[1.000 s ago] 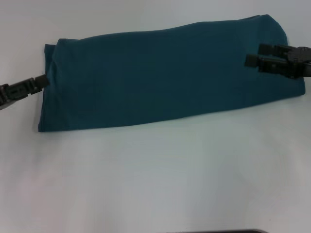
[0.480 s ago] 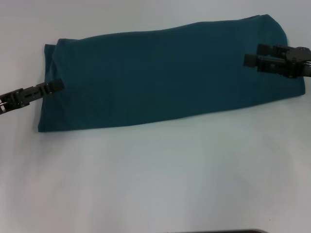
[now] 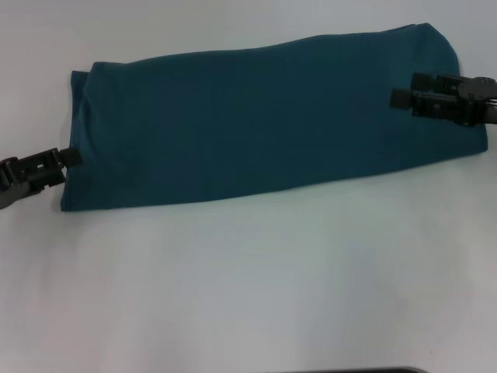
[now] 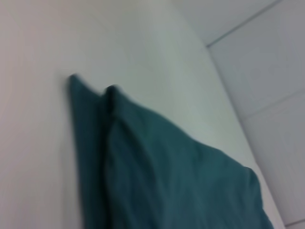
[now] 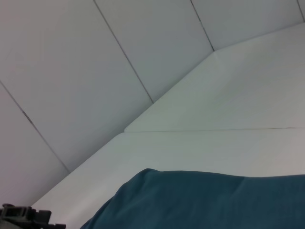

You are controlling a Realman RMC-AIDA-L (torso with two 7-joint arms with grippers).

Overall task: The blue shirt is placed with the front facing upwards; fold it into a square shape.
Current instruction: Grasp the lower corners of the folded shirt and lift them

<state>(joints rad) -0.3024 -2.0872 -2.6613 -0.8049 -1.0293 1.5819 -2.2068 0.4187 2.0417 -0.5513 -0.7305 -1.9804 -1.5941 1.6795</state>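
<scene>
Blue shirt point(image 3: 264, 120) folded, no lettering visible, left gripper point(image 3: 70, 157) fingers' state unclear, right gripper point(image 3: 404, 89) fingers open

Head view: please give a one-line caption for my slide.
Blue shirt folded into a long band, left end effector and right end effector at its ends.

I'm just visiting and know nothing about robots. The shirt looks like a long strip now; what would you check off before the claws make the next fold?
1. Blue shirt already folded into a long band lying flat on the white table: ok.
2. Lettering and sleeves tucked out of sight: ok, only plain fabric shows.
3. Left claw at the band's left end: ok, its tip is at the edge.
4. Right claw over the band's right end: ok.
5. Either claw actually gripping cloth: no, neither is; the right one is open, and whether the left one is open I cannot tell.
6. Left end's layers lined up: not ok, the left wrist view shows two separate corner tips.
</scene>
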